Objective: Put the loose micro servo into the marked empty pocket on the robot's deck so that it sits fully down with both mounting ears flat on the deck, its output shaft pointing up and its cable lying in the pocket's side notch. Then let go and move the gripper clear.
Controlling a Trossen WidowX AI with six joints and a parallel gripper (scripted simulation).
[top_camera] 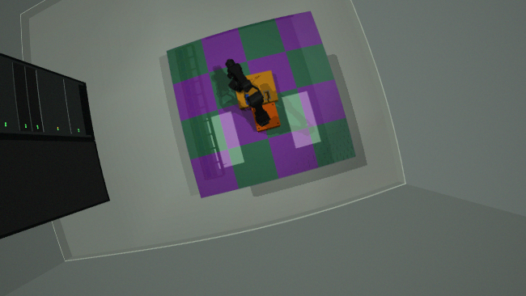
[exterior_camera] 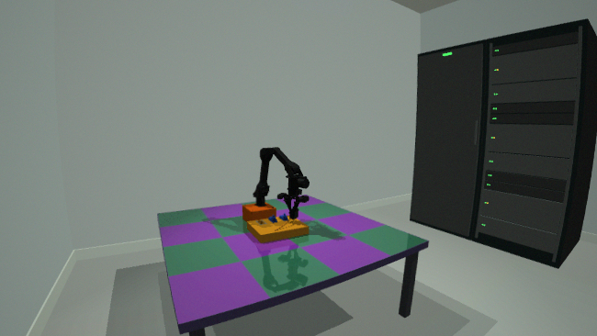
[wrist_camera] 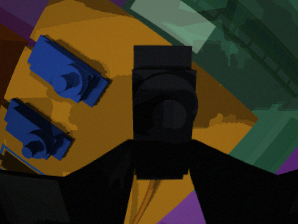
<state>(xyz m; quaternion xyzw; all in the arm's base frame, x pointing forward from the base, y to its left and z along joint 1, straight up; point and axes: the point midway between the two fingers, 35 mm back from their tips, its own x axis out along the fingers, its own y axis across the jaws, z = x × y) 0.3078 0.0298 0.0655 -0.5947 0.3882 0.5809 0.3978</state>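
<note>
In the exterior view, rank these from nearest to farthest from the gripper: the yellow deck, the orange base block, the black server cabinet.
1. Yellow deck, directly beneath the gripper.
2. Orange base block, to its left, under the arm's foot.
3. Black server cabinet, far right, on the floor by the wall.

Two blue servos (wrist_camera: 69, 78) (wrist_camera: 36, 132), one black servo (wrist_camera: 164, 111), apparently one deck (wrist_camera: 109, 26).

You see a purple-and-green checkered table (exterior_camera: 216, 285) on a grey floor (exterior_camera: 459, 280), with a black server rack (exterior_camera: 528, 138) by the wall.
</note>
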